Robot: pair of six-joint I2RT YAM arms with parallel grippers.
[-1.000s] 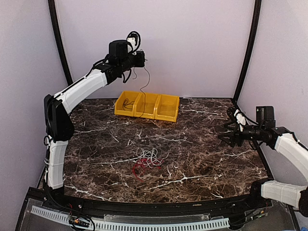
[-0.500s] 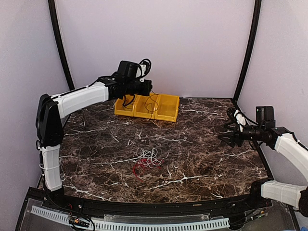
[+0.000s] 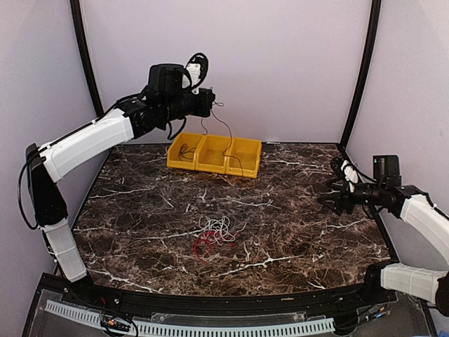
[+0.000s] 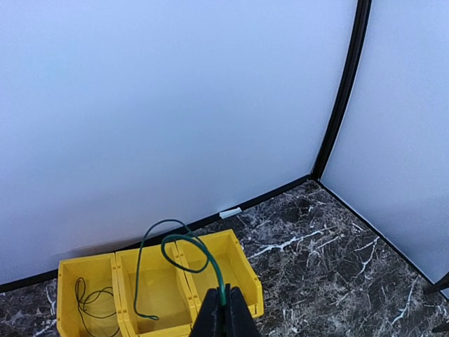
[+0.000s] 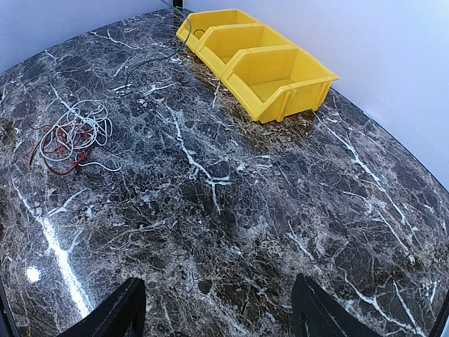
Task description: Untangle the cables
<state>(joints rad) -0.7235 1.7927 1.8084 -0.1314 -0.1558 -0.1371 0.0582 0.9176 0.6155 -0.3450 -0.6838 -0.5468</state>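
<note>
My left gripper (image 4: 224, 309), shut on the green cable (image 4: 210, 258), moves above the yellow bins (image 3: 181, 164), not dropping it.

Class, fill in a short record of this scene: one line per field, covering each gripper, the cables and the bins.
Left gripper: shut on the green cable, high above the bins
Green cable: hangs looped, loose end in the air
Left bin: holds a dark cable
Right gripper: open, empty, above the table, right side
Bundle: red and white cables, tangled mid-table
</note>
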